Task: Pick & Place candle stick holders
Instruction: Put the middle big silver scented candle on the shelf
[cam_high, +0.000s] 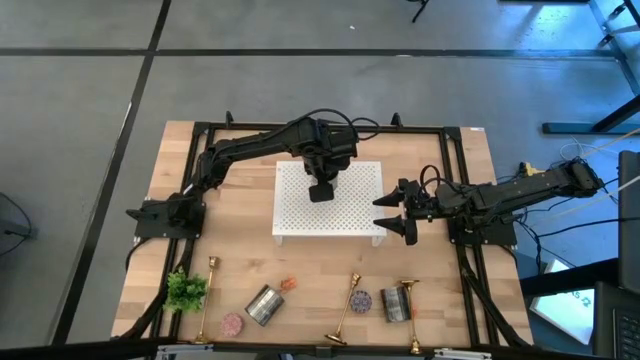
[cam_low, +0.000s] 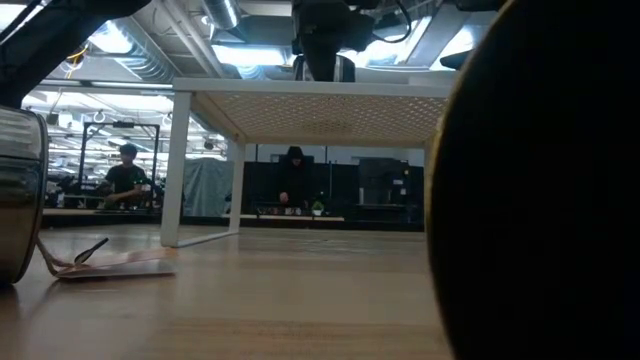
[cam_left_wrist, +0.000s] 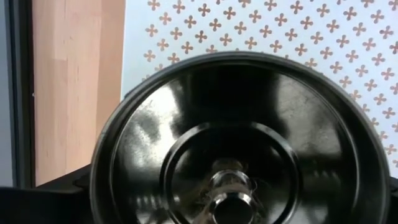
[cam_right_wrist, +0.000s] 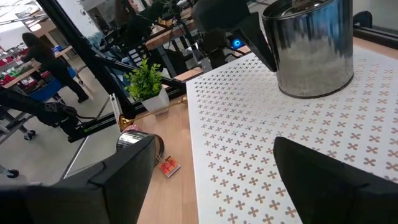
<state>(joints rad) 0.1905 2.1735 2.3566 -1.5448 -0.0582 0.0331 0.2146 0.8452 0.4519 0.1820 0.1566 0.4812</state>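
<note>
Over the white shelf (cam_high: 300, 215), left gripper (cam_high: 321, 190) points down, spread around a tin (cam_right_wrist: 309, 46); right gripper (cam_high: 398, 212) open.

Three slim shiny brass candle stick holders with round flared bases lie flat on the wooden table along its near edge, none on the white perforated shelf. The left holder (cam_high: 207, 300) lies just beside the small green plant, its stem running toward the table edge; the middle holder (cam_high: 346, 309) lies tilted on a diagonal. The right holder (cam_high: 411, 303) lies touching or just beside a silver tin.
</note>
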